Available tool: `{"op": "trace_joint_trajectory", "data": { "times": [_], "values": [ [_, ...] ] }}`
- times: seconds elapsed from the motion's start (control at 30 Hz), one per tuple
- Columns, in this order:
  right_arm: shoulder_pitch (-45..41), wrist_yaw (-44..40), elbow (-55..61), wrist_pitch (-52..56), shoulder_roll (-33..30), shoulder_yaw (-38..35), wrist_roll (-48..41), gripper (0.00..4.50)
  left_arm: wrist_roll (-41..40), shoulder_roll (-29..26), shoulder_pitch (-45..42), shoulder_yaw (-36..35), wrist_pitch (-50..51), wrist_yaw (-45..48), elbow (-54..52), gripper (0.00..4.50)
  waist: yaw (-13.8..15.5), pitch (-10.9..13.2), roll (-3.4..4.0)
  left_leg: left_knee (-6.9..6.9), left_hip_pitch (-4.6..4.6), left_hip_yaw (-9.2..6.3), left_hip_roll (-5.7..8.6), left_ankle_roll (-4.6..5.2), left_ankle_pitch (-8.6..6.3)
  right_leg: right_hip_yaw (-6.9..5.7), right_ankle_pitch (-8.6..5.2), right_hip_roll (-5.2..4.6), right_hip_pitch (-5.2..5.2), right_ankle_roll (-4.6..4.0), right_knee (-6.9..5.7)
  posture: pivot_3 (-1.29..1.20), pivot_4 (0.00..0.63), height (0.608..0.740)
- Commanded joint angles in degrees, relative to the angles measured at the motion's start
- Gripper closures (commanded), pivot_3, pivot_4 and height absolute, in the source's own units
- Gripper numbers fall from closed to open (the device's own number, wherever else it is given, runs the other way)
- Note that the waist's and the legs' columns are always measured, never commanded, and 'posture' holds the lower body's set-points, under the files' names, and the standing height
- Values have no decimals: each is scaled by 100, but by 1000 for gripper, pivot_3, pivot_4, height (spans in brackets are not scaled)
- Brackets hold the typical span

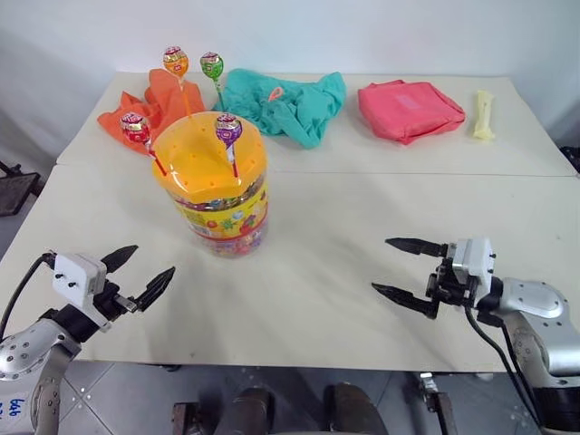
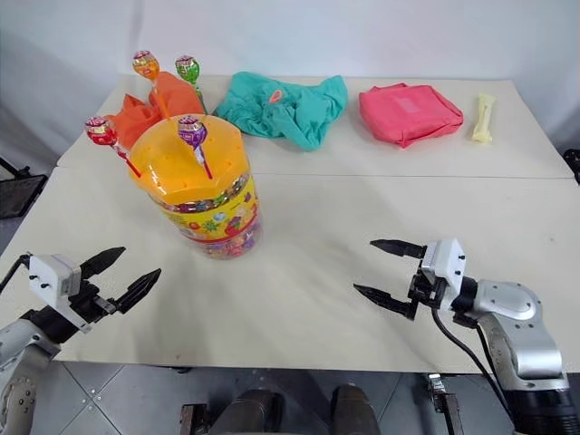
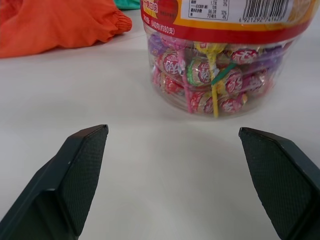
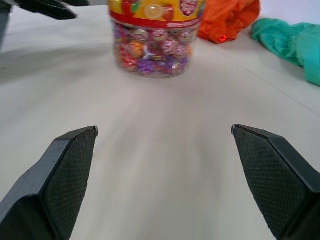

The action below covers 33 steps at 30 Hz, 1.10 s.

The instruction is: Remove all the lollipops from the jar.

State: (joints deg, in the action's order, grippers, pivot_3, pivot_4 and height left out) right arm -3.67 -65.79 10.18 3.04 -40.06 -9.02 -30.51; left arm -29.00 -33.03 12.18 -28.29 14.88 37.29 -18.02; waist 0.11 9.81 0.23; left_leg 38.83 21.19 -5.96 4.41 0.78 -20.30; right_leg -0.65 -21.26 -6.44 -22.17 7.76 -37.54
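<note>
While four lollipops (image 1: 227,130) are standing stick-down in the domed orange lid, the jar (image 1: 214,186) is sitting upright on the left half of the table (image 1: 381,208). The left gripper (image 1: 138,274) and right gripper (image 1: 403,268) are hovering level over the near edge, each spread wide and grasping nothing.

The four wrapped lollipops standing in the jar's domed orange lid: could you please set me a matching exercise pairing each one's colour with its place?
Lollipops:
1. red wrapped lollipop
2. orange wrapped lollipop
3. green wrapped lollipop
4. purple wrapped lollipop

Places on the clear plastic jar's domed orange lid:
A. back, robot's right
B. front, robot's left edge
C. front, near the middle
D. back, robot's left

Pairs: 1-B, 2-D, 3-A, 4-C
</note>
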Motion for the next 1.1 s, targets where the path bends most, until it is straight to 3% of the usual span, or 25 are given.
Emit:
{"op": "trace_joint_trajectory", "data": {
  "times": [0.03,0.13,0.27,0.47,0.63,0.8,1.07,1.1],
  "values": [
    [-103,-78,229,-13,-28,-42,-122,0,-223,-39,191,-156,19,166,-283,48,-13,0,0,-1,-1,0,-1,0,0,-1,0,0,0,0,0,0,150,740],
    [-349,44,364,217,107,-16,-379,0,-618,-12,246,-502,109,279,-156,48,-21,0,0,-4,-1,1,-4,-1,0,-1,0,2,-4,0,0,0,150,740],
    [-957,584,775,900,547,-275,-1506,0,-1630,76,221,-1554,345,271,526,48,-34,0,0,-2,-1,2,-12,-7,-3,-3,-1,7,-7,-2,2,0,150,740],
    [-1485,726,1081,1044,652,-539,-2049,0,-2405,-222,498,-2180,858,823,971,48,6,1,-3,6,0,-18,-3,5,-13,-12,-1,-1,6,-2,3,0,150,740],
    [-1683,351,1087,814,476,-490,-1760,0,-2639,-701,-272,-1927,896,929,465,48,111,2,-5,24,-2,-57,0,1,-15,-34,-1,0,46,-2,29,0,150,740],
    [-1664,230,915,783,466,-435,-1617,0,-2724,-1228,-1644,-1026,1179,804,29,48,113,1,-6,27,-3,-67,7,1,-15,-34,0,-1,60,-3,45,0,150,740],
    [-1671,317,894,839,580,-399,-1559,0,-2556,-1325,-2809,-309,1327,759,251,48,-154,1,-5,2,-11,-71,2,1,-15,-47,-1,9,41,-2,3,0,150,740],
    [-1674,342,900,847,602,-395,-1567,0,-2570,-1306,-2909,-246,1348,776,293,224,-177,1,-5,2,-11,-73,3,1,-15,-47,-1,8,41,-2,3,0,150,740]
  ]
}}
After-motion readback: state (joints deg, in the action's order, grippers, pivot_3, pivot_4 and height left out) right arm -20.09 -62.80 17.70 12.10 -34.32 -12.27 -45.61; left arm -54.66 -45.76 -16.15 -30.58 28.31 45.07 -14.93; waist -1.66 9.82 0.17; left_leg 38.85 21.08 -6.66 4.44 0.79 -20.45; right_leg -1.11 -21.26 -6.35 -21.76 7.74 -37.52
